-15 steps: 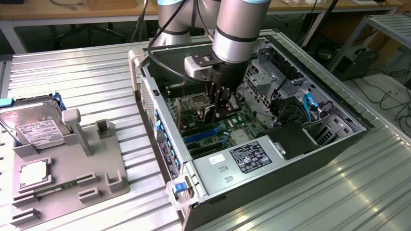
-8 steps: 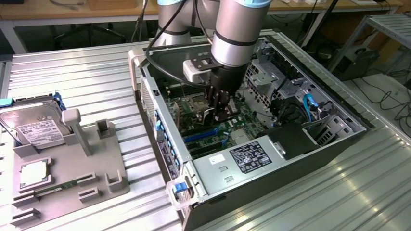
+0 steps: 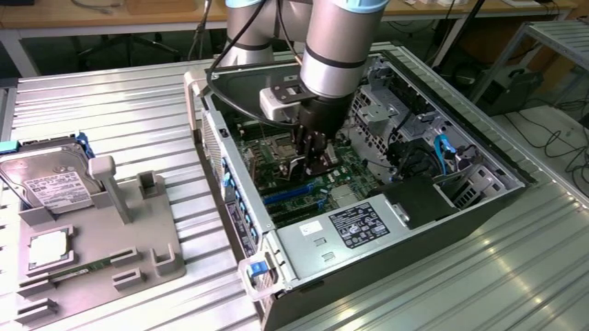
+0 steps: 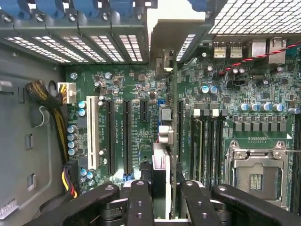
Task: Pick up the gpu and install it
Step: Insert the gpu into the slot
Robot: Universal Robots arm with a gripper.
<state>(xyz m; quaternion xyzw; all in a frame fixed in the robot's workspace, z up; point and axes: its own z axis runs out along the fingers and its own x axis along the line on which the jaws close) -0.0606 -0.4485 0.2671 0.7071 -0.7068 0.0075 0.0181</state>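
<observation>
My gripper [image 3: 310, 153] reaches down inside the open computer case [image 3: 212, 131], over the green motherboard [image 3: 276, 155]. It is shut on the gpu [image 3: 310, 169], a thin dark card held edge-on. In the wrist view the gpu [image 4: 163, 162] runs straight away from between the black fingers [image 4: 141, 200], and its pale metal bracket [image 4: 170, 33] lies against the case's rear slot openings. The card stands between the black expansion slots [image 4: 127, 136] and the memory slots [image 4: 207, 141]. I cannot tell whether its edge sits in a slot. My gripper [image 4: 164, 200] fills the near edge of the wrist view.
A grey fixture [image 3: 147, 258] at the exterior view's left carries a silver hard drive [image 3: 54, 183], a processor [image 3: 46, 249] and a green memory stick [image 3: 69, 274]. Inside the case are the power supply [image 3: 354, 227], blue cables [image 3: 442, 152], the CPU socket [image 4: 256, 172] and yellow-black wires [image 4: 59, 122].
</observation>
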